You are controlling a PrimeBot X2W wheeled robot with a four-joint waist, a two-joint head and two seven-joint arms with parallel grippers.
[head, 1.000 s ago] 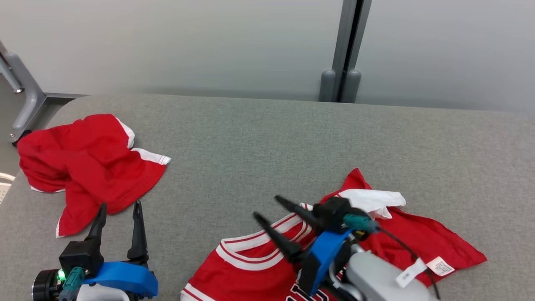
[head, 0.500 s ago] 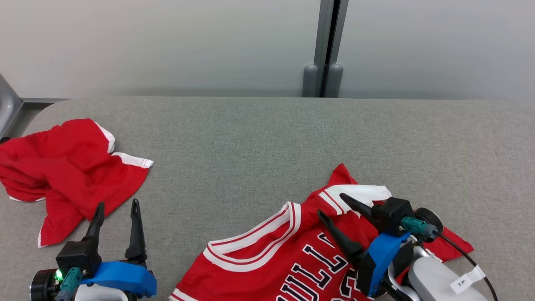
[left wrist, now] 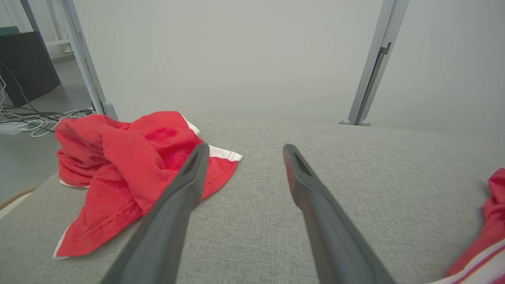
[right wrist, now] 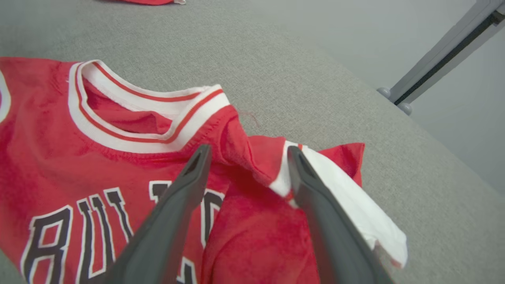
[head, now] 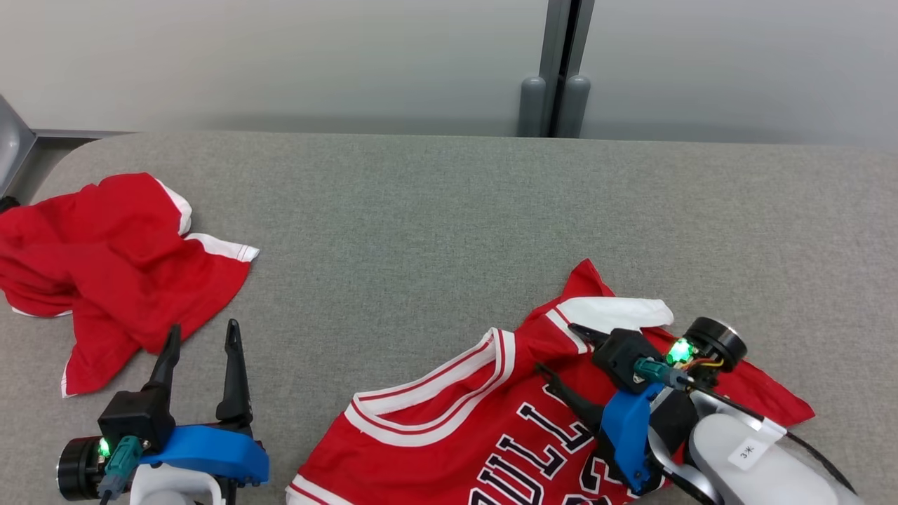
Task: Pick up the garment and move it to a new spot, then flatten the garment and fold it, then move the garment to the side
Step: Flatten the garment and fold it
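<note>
A red basketball jersey [head: 435, 435] with white-and-red trim is laid front-up at the near edge of the grey upholstered surface [head: 421, 224], right of the middle, its collar turned toward the far left and black lettering shown across the chest. Its shoulder is bunched, and a white patch of turned-out fabric [head: 617, 312] is seen just beyond it. The right gripper [head: 558, 348] is held low over that bunched shoulder with its fingers spread wide. In the right wrist view the raised fold is straddled by the right gripper [right wrist: 248, 154] and nothing is pinched, and whether the cloth is touched cannot be told. Against a second ago, the fingers have been drawn back from the collar side toward the shoulder, and more of the lettering is uncovered — though the head camera has also shifted. The left gripper [head: 203, 328] is kept where it was, clear of the jersey at the lower left, its fingers apart and empty. A second red garment [head: 119, 259] with white edging is left crumpled at the far left edge — unchanged.
</note>
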